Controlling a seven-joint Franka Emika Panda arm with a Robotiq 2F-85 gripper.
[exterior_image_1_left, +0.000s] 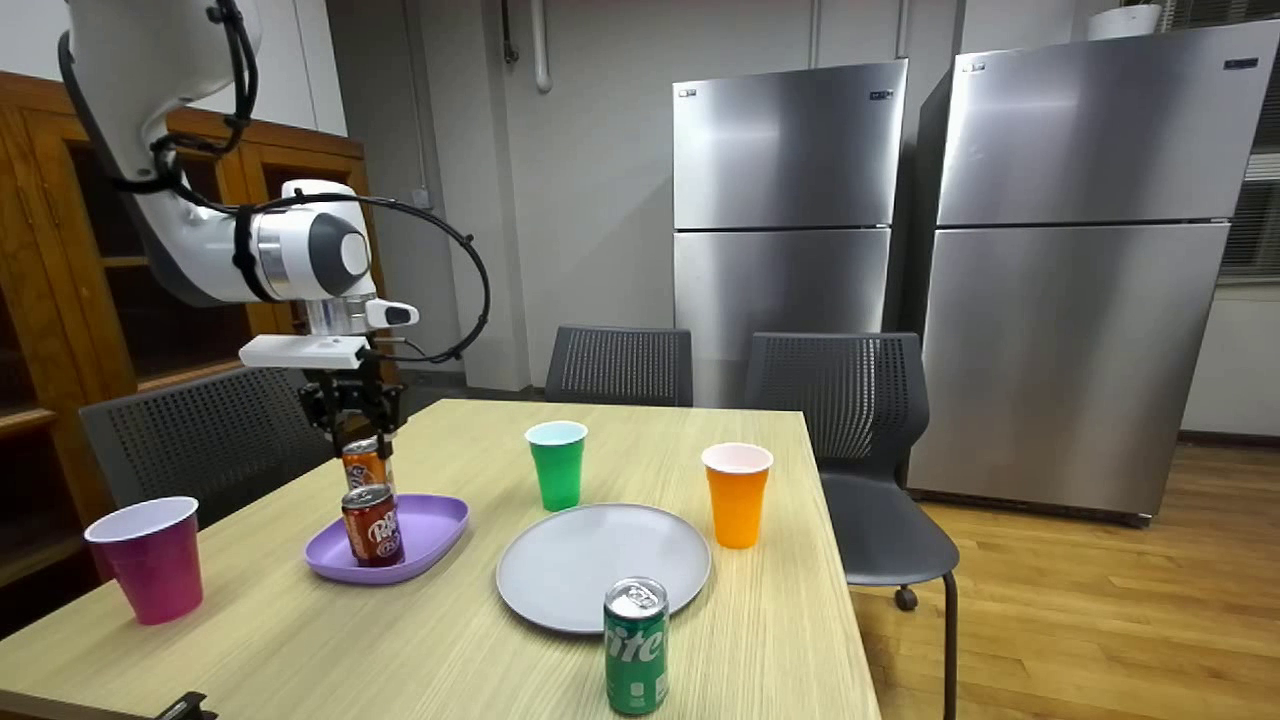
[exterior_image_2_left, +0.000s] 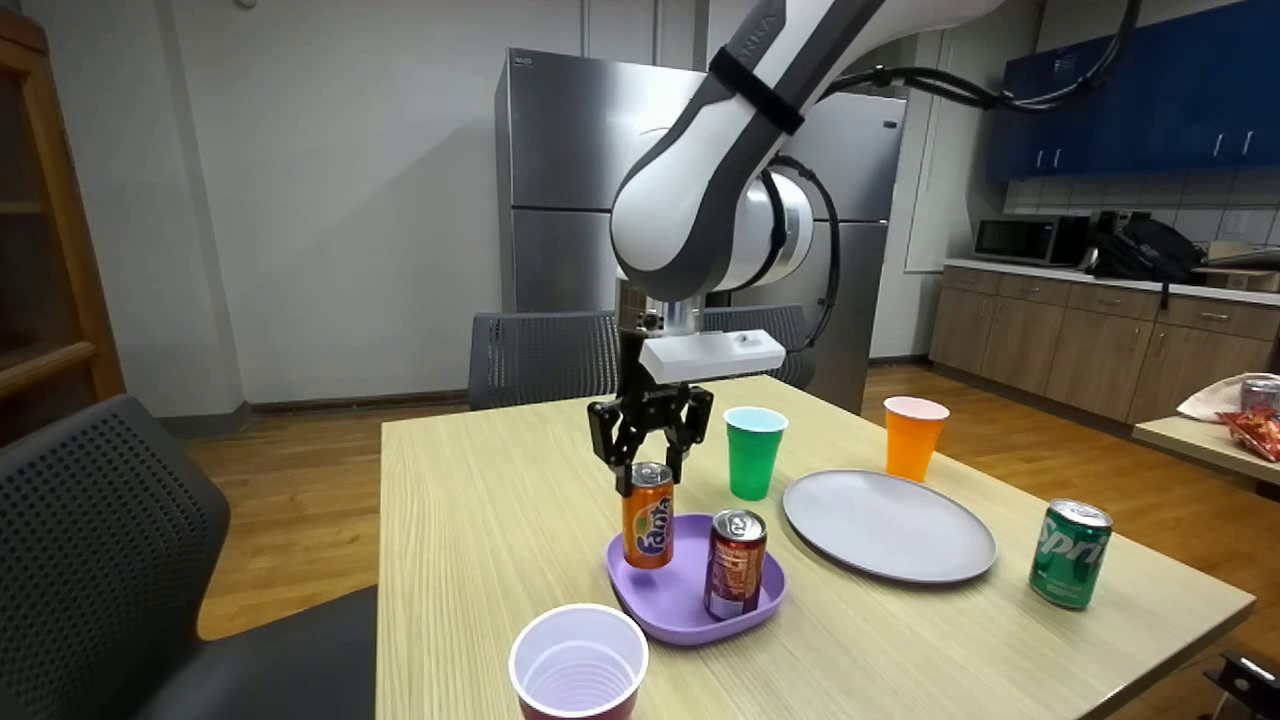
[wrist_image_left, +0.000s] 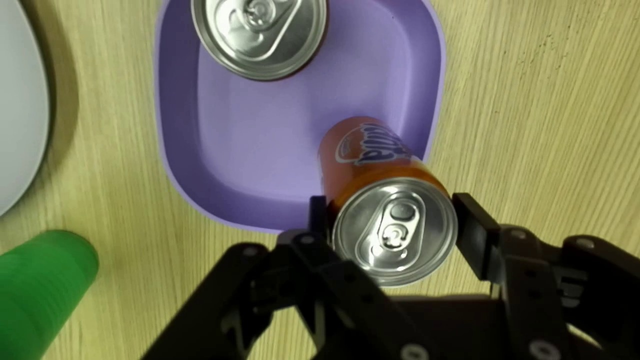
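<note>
My gripper (exterior_image_2_left: 650, 473) is shut on the upper end of an orange Fanta can (exterior_image_2_left: 649, 525), pointing down at it. In the wrist view, dark fingers (wrist_image_left: 472, 232) press on both sides of the can's silver lid (wrist_image_left: 395, 232). The can stands about upright over one end of a purple tray (exterior_image_2_left: 668, 600); whether its base touches the tray I cannot tell. A dark red Dr Pepper can (exterior_image_1_left: 373, 530) stands at the tray's other end, partly hiding the Fanta can (exterior_image_1_left: 362, 465) in that exterior view.
Around the tray on the wooden table stand a magenta cup (exterior_image_1_left: 150, 570), a green cup (exterior_image_1_left: 558, 470), an orange cup (exterior_image_1_left: 737, 500), a grey plate (exterior_image_1_left: 590, 560) and a green Sprite can (exterior_image_1_left: 636, 655). Dark chairs (exterior_image_1_left: 620, 365) surround the table.
</note>
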